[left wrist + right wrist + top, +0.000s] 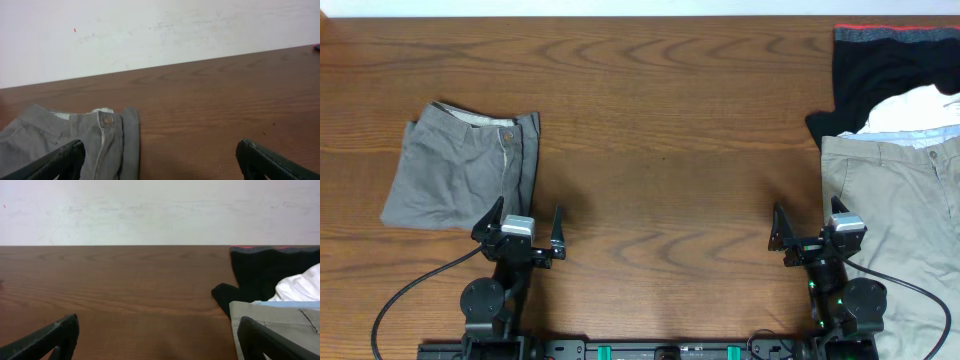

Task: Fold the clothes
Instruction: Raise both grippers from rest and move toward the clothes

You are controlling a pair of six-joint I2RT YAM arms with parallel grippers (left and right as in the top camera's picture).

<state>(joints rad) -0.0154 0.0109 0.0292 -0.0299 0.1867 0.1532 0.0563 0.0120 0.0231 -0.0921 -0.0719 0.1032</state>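
Folded grey shorts [460, 170] lie at the table's left, also seen in the left wrist view [60, 142]. At the right edge sits a pile: pale khaki shorts [900, 210] on top, a white T-shirt [915, 108] beneath, and a black red-trimmed garment [880, 65] at the back. The right wrist view shows the khaki shorts [285, 317], the white shirt [300, 287] and the black garment [260, 272]. My left gripper [528, 222] stands open just below the grey shorts, holding nothing. My right gripper [810, 228] is open at the khaki shorts' left edge, empty.
Bare brown wooden table [670, 150] stretches between the two piles. A white wall [150, 35] runs behind the table's far edge. Black cables [410, 295] trail from both grippers to the front edge.
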